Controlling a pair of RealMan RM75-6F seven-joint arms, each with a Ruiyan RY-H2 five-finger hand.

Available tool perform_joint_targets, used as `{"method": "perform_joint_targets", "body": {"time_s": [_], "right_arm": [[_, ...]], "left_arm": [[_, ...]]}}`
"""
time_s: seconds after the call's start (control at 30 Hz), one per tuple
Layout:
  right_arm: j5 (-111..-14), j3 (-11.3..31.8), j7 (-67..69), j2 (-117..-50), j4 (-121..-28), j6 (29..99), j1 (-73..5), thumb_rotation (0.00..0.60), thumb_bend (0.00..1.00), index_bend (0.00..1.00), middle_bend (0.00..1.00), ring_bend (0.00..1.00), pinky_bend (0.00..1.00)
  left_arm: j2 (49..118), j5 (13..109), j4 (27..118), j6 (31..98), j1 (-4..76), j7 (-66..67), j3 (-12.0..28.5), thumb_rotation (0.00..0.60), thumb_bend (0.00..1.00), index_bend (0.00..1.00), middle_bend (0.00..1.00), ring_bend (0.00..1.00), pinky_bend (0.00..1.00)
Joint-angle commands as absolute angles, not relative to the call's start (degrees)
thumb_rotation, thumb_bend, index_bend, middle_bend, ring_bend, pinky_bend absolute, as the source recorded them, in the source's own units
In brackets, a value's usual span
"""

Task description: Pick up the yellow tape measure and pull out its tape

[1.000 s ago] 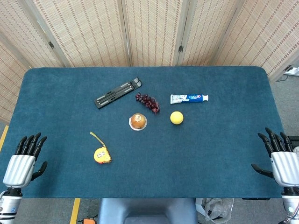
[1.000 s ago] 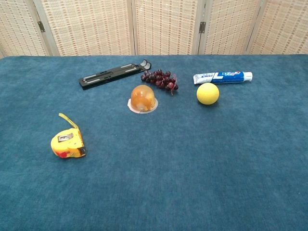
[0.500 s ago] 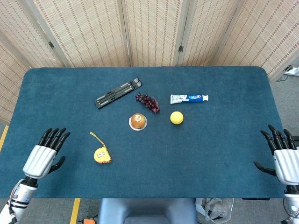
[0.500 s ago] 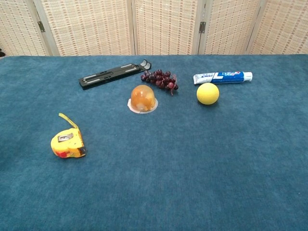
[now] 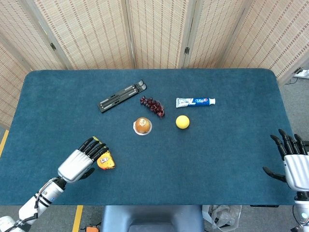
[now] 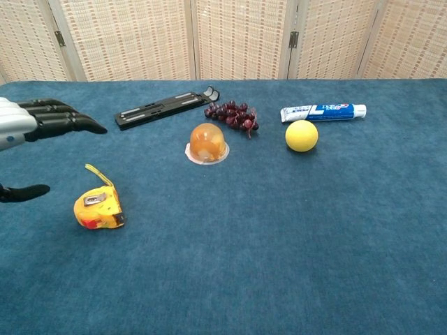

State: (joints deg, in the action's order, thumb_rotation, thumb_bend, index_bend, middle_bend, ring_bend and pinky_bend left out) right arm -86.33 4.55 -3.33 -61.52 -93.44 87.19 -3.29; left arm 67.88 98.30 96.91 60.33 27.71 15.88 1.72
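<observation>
The yellow tape measure [image 5: 106,161] [image 6: 98,208] lies on the blue table [image 5: 217,154], left of centre near the front, with a short yellow tab sticking out behind it. My left hand [image 5: 82,160] [image 6: 31,122] hovers just left of it and above it, fingers extended and apart, thumb below, holding nothing. In the head view its fingertips partly cover the tape measure's left side. My right hand [image 5: 293,162] stays at the table's right front edge, fingers spread and empty; the chest view does not show it.
Behind the tape measure are a black flat tool [image 5: 121,96] [image 6: 166,107], dark grapes [image 5: 152,106] [image 6: 232,115], an orange jelly cup [image 5: 142,126] [image 6: 207,144], a yellow ball [image 5: 182,122] [image 6: 301,135] and a toothpaste tube [image 5: 195,101] [image 6: 323,112].
My left hand has moved right and forward from the table's left front corner to just beside the tape measure, entering the chest view. The right hand has barely shifted.
</observation>
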Motion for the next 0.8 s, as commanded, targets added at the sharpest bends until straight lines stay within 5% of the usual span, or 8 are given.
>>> {"method": "perform_joint_targets", "body": {"time_s": [0.03,0.8], "right_arm": [[-86.26,4.55,-3.28,-61.59,-93.35,87.08,-3.32,0.600,0.08,0.12,0.05,0.10,0.00],[-85.26,4.53,-3.21,-62.04,-92.96,87.08,-2.85,0.600,0.08,0.12,0.05,0.10,0.00]], "left_arm": [[68.89,97.27,97.64,56.40,30.44,17.55,1.35,0.600,0.40,0.11,0.13,0.10,0.00],[72.80,80.78,97.28,41.03,39.49,27.01,2.40,0.600,0.42,0.11,0.13,0.10,0.00]]}}
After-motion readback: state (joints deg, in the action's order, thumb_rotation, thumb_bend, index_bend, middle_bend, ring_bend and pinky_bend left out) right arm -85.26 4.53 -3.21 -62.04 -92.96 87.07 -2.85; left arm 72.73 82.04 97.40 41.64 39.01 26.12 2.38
